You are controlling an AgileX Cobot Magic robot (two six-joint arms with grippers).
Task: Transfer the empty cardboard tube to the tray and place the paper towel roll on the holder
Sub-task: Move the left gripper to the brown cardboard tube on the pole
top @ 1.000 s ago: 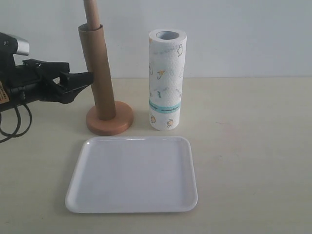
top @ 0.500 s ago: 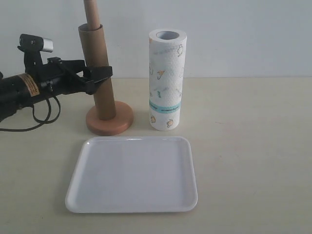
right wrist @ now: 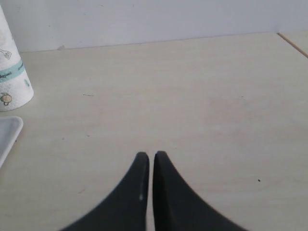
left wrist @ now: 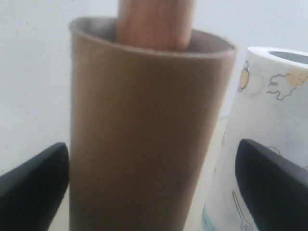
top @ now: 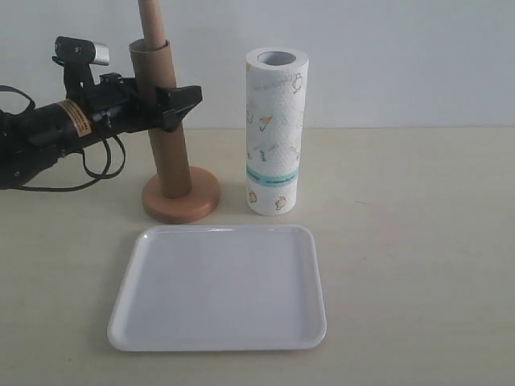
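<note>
The empty cardboard tube (top: 165, 133) (left wrist: 144, 134) stands upright over the pole of the wooden holder (top: 182, 195), whose pole (top: 150, 20) (left wrist: 156, 21) sticks out of its top. My left gripper (top: 165, 103) (left wrist: 151, 185) is open, one finger on each side of the tube's upper part, with a gap on one side. The paper towel roll (top: 275, 133) (left wrist: 267, 139) stands upright just right of the holder. In front lies the white tray (top: 219, 287), bare. My right gripper (right wrist: 150, 156) is shut and holds nothing, well above the table; it is out of the exterior view.
A pale wall rises close behind the holder and the roll. The left arm (top: 48, 137) and its cable reach in from the left edge. The roll's base (right wrist: 10, 77) and a tray corner (right wrist: 7, 134) show in the right wrist view, beside bare tabletop.
My left gripper has moved right and upward, from beside the tube to straddling its upper part, still open. Tube, roll and tray have not moved.
</note>
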